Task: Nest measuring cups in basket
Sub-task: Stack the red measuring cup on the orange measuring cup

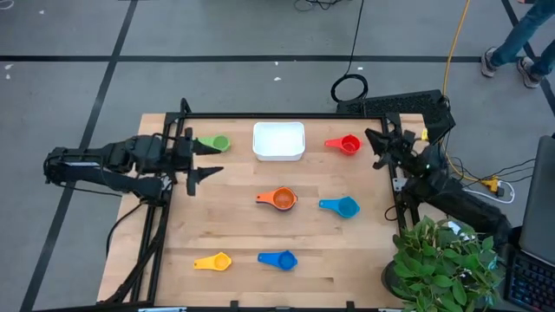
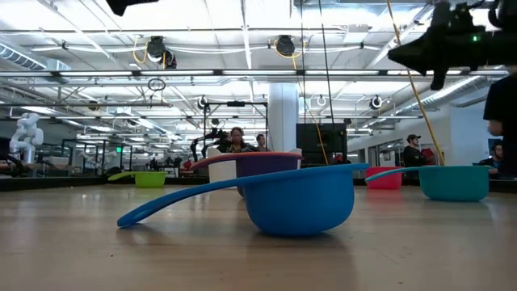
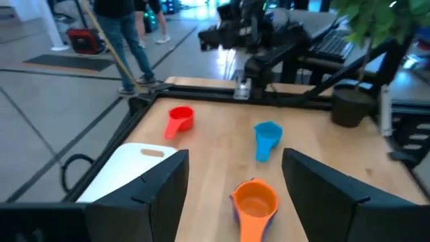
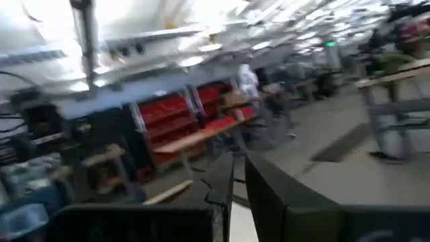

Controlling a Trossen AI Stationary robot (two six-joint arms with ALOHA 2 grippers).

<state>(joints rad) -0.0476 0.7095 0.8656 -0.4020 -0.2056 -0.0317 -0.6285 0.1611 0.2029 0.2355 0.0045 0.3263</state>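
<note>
Seen from straight above: a pale wooden counter (image 1: 260,234) with a dark frame, two dark arms at its sides.

At 12 o'clock on the counter, by the far edge, a white basket (image 1: 278,140), nothing visible inside. Just beside it at 9 o'clock, a green measuring cup (image 1: 217,143); at 3 o'clock of the basket, a little apart, a red measuring cup (image 1: 348,144), handle pointing back toward the basket.

At the counter's middle, an orange measuring cup (image 1: 282,198) nested in a darker blue-purple cup, only its rim showing in the left wrist view (image 3: 236,204). At 3 o'clock of that pair, a light blue measuring cup (image 1: 342,206). Toward 6 o'clock, near the front edge, a yellow measuring cup (image 1: 215,261) and, just at its 3 o'clock, a mid blue measuring cup (image 1: 279,259), close up and largest in the low view (image 2: 297,199).

Left hand (image 1: 205,160) at 9 o'clock over the counter's edge, fingers spread apart, released, gripping nothing, green cup just beyond its far finger. In the left wrist view, the same hand (image 3: 232,185) with both dark fingers wide, orange cup between them farther on.

Right hand (image 1: 379,147) at 2 o'clock, raised by the counter's edge near the red cup, holding nothing. From its own wrist view (image 4: 238,188), fingers close together, only a narrow gap, clenched on air.

At 4 o'clock on the counter, a leafy potted plant (image 1: 442,260). People far back in the room.
</note>
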